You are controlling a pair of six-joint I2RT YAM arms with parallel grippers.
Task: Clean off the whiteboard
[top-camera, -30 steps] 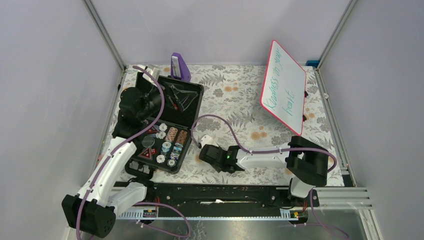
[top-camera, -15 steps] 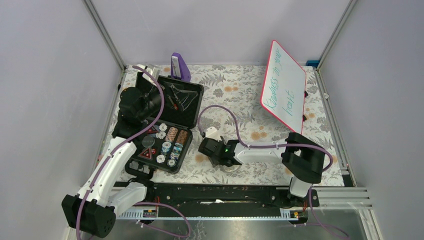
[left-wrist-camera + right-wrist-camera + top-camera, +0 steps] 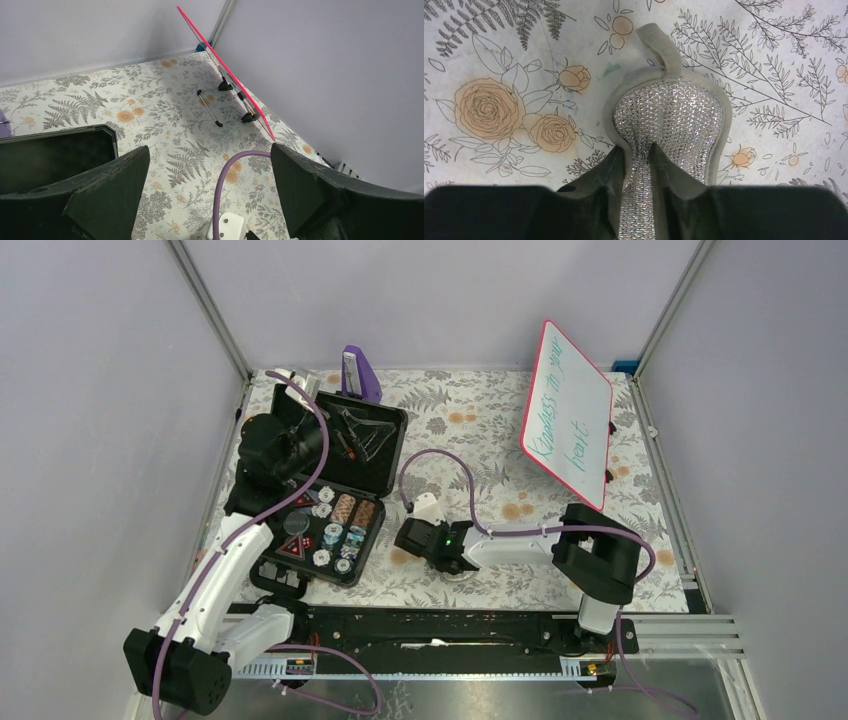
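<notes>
Grip first: the right claw (image 3: 639,155) is pinched onto the waist of a glittery silver scrub pad (image 3: 669,115). The pad lies flat on the flowered counter (image 3: 774,75), its grey loop pointing away from the claw.

From there the whiteboard (image 3: 570,425) lies well apart, farther back and off to the right. It stands propped at a tilt near the right wall, and its green-lettered face is turned up and outward, toward that wall. Its long axis runs near-to-far along that wall, and the writing follows the same line.

The right arm looks the nearer one, since its base sits just in front of the board. The left claw (image 3: 207,175) hangs spread wide over the black case (image 3: 340,490) on the far side, holding nothing.

The lift probably has to carry the pad back and rightward, then turn it square to that slanted face.
</notes>
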